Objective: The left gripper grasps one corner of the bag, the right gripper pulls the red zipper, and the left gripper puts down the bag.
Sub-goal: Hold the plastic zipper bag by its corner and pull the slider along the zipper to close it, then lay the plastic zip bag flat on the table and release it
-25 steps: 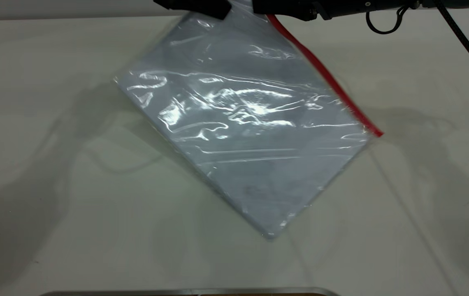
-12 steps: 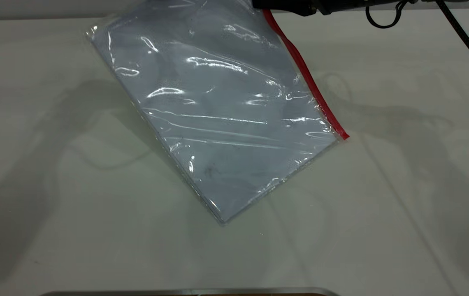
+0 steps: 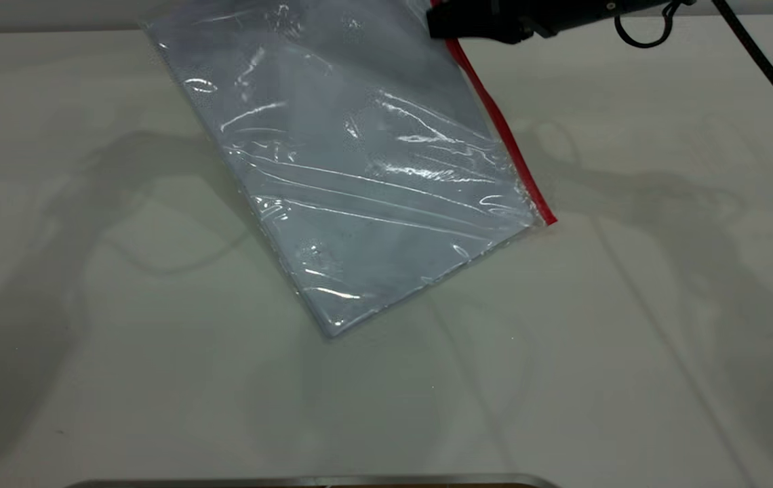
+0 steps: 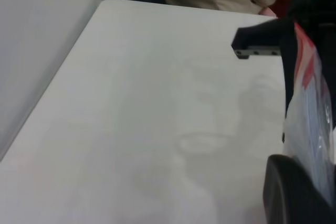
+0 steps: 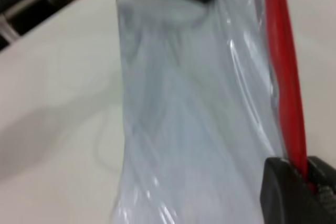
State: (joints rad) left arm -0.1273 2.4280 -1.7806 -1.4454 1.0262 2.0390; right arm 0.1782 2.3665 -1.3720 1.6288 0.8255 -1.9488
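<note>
Mid-task: the large clear plastic bag point(image 3: 359, 183) hangs tilted, lower corner near the white tabletop point(image 3: 630, 339), the black blocky right end effector point(image 3: 478, 24) closed on its thin red zipper point(image 3: 502, 129), the left end effector's state indiscernible; lowering remains.

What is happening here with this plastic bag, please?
Two robot arms are handling a clear bag with a bluish sheet inside. It hangs tilted above the white table, held at its top. The right gripper sits on the red zipper at the upper end and appears closed on it. The left gripper is beside the bag's zipper edge, out of the exterior view.
</note>
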